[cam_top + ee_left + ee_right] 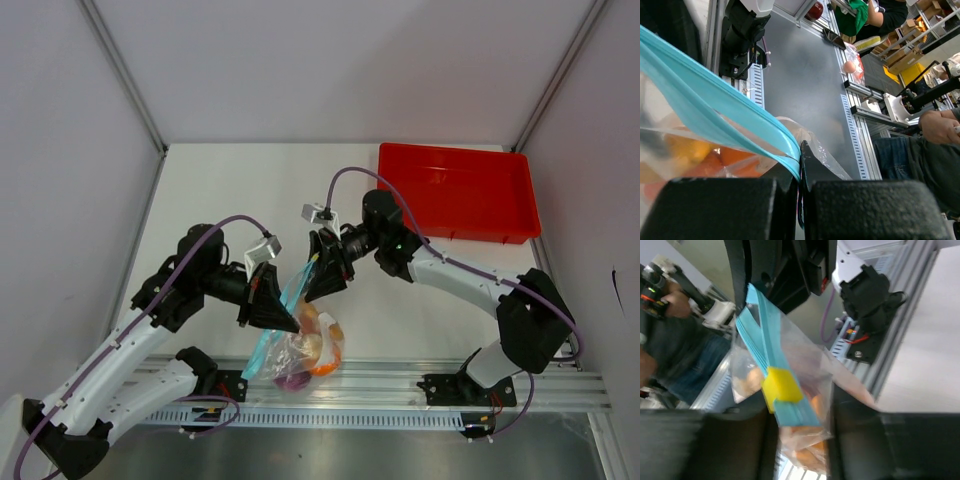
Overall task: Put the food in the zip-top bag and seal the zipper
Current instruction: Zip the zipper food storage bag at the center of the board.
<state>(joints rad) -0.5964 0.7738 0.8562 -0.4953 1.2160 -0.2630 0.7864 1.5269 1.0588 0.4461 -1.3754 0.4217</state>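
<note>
While the jaws of the left gripper clamp shut on one end of the thin light-blue zipper strip, the right gripper stands part-open around that strip beside its yellow slider; beneath both hangs the clear crinkly plastic bag, orange toy food inside.

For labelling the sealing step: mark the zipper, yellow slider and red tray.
zipper (715, 105): left wrist view, middle of the blue strip.
yellow slider (781, 386): right wrist view, its front face.
red tray (455, 195): top external view, bare floor.
</note>
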